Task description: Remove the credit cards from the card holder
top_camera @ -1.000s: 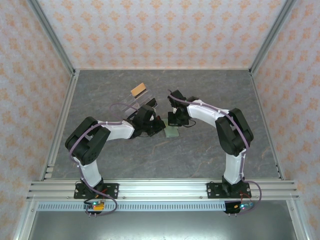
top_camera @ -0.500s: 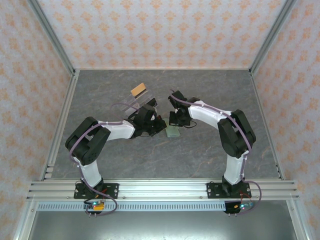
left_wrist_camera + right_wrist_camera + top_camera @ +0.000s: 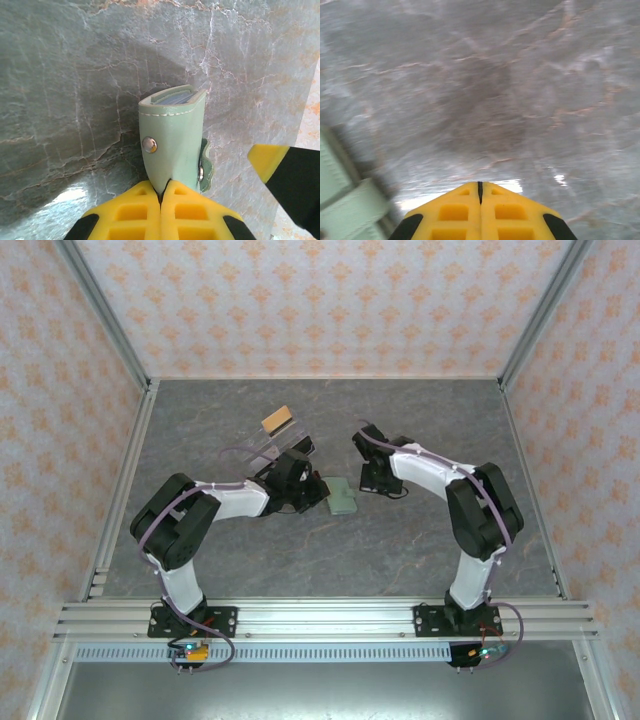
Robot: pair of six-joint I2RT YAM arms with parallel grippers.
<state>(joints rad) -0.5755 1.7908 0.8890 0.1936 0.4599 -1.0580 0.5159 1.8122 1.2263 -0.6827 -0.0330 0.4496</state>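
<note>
Left tool (image 3: 161, 197) clenched on card holder (image 3: 172, 135) edge. Right tool (image 3: 480, 192) clenched, empty, above desk (image 3: 495, 75).

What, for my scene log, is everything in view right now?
card holder: one, sage green, mid-table, between the arms
tray: one, clear, behind the left arm
tan piece: one, tan, at the tray's far end
table: one, grey marble
left gripper: one, yellow, shut on the card holder's edge
right gripper: one, yellow, shut, over bare table right of the card holder
</note>
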